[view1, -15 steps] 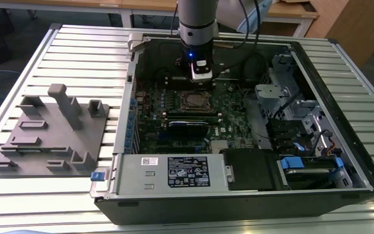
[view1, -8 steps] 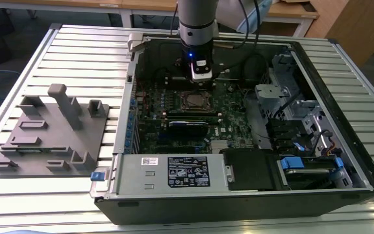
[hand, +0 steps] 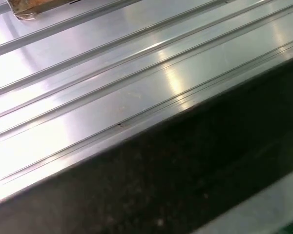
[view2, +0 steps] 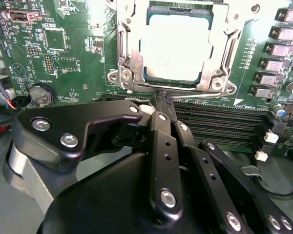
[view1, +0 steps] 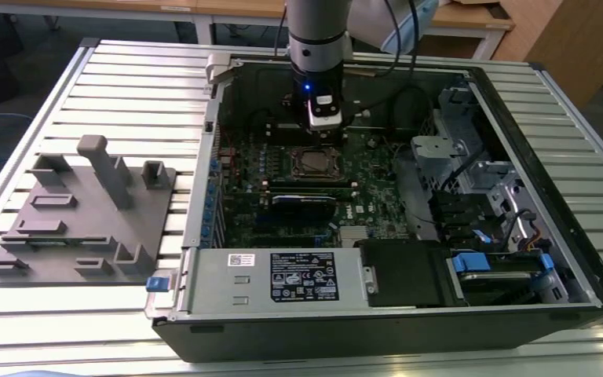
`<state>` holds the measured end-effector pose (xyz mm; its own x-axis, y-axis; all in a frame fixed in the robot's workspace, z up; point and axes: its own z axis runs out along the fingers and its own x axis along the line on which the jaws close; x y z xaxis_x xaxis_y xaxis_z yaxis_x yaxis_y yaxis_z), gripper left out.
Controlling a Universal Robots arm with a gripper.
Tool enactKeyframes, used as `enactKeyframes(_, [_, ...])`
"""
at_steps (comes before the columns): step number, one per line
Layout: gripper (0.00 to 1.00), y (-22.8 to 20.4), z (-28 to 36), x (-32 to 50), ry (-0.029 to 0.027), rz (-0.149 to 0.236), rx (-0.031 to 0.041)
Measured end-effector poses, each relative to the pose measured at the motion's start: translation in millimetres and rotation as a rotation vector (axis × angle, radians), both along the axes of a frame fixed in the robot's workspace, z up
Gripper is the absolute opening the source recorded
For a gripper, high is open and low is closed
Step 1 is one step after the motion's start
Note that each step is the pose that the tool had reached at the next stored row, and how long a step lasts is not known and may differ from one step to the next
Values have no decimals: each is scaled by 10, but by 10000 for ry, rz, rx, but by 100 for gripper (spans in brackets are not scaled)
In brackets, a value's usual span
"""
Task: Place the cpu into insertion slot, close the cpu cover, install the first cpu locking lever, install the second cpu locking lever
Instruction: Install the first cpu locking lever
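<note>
The cpu (view2: 173, 48) is lying flat in the insertion slot (view1: 293, 162), its pale metal top showing through the window of the cpu cover (view2: 124, 56), which is lying down over it. All three are sitting just beyond the tips of the pincer (view2: 164, 100).

The pincer is clenched, its two black fingers (view2: 159, 141) pressed together into a single narrow point. That point is meeting the edge of the cover frame nearest to it. Whether anything thin is being pinched between the tips cannot be told.

Long black memory slots (view2: 224, 124) are running just beside the fingertips, between the pincer and the far edge of the green motherboard (view2: 73, 46). A round coin battery (view2: 41, 95) is sitting off to the pincer's other side.

In the exterior view the arm is reaching straight down into the open computer case (view1: 553, 196), with the pincer (view1: 323, 133) hanging just behind the socket. A power supply (view1: 228, 283) is lying well in front of it, and a grey fixture block (view1: 82, 212) is resting on the slatted table (hand: 88, 87) outside the case.
</note>
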<state>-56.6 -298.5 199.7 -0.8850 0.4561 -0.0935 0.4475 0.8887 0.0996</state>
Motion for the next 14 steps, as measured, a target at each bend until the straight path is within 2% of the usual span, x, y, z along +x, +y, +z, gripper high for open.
enactKeyframes(5, [10,33,0,0,0,-47,-38])
enactKeyframes(9, [10,40,-2,0,-2,-79,-80])
enactKeyframes(14, [10,40,-13,0,-17,-117,-217])
